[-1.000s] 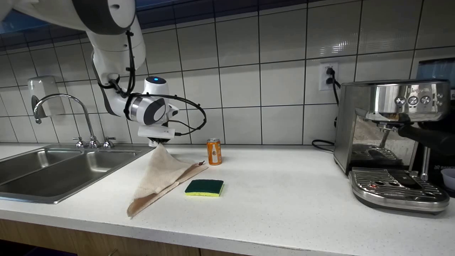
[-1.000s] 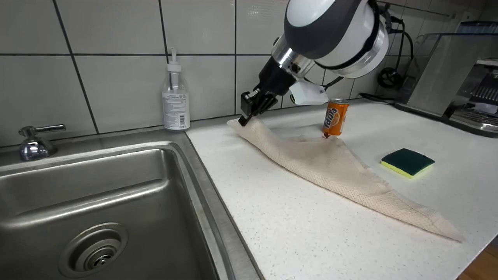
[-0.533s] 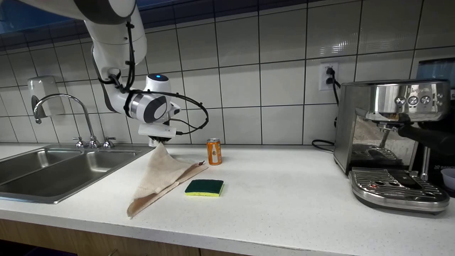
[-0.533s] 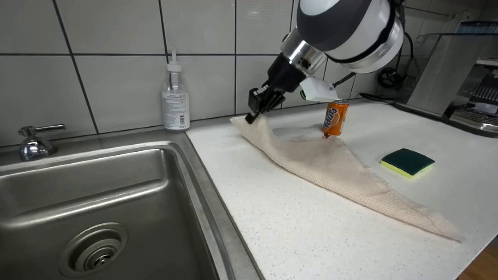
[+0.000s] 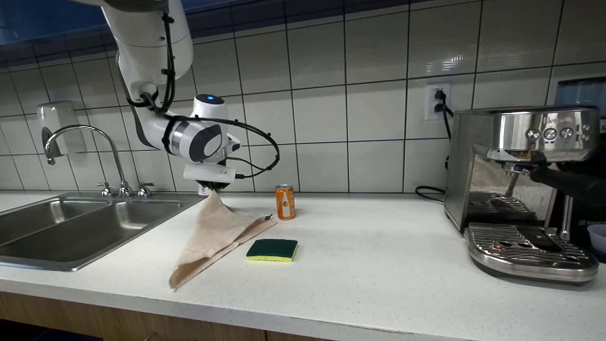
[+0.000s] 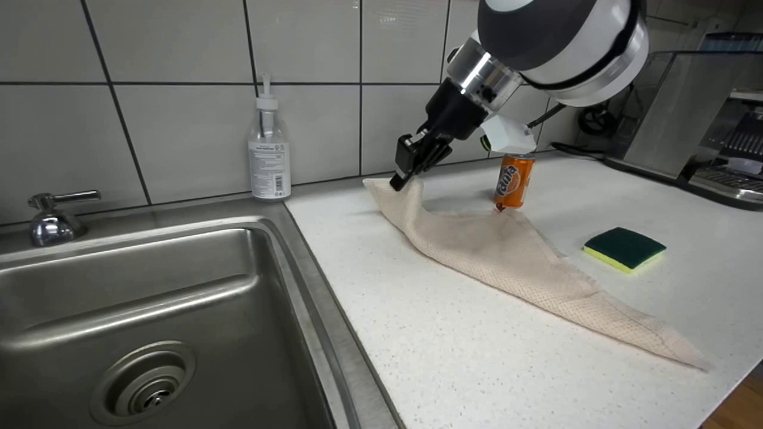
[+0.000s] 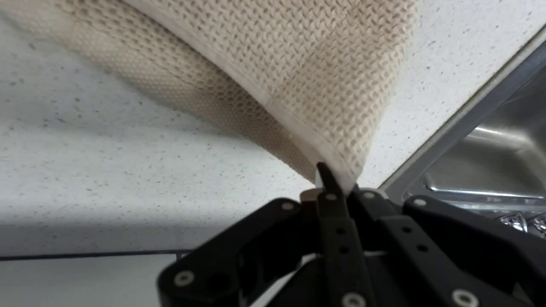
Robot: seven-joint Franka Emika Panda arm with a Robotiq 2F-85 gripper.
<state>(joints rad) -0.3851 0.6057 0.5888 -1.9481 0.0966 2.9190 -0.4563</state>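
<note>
A beige woven cloth (image 6: pixel 506 250) lies folded over on the white counter, one corner raised toward the tiled wall. My gripper (image 7: pixel 341 183) is shut on that corner; in the wrist view the cloth (image 7: pixel 332 76) runs down between the black fingertips. In an exterior view the gripper (image 6: pixel 400 179) points down and left, and the cloth bulges upward just beside it. An orange can (image 6: pixel 512 182) stands upright behind the cloth, close to its dark tag. A green and yellow sponge (image 5: pixel 272 250) lies flat to one side of the cloth, apart from it.
A steel double sink (image 5: pixel 75 267) with a curved faucet (image 5: pixel 116 156) borders the counter beside the cloth. A clear pump bottle (image 6: pixel 271 155) stands at the wall behind the sink. Farther along is a steel coffee machine (image 5: pixel 521 142). The tiled wall rises close behind my gripper.
My gripper has shifted right, away from the sink, and slightly up, carrying the cloth's corner so the cloth bunches more beside it. The upper arm has risen. Can and sponge have stayed put.
</note>
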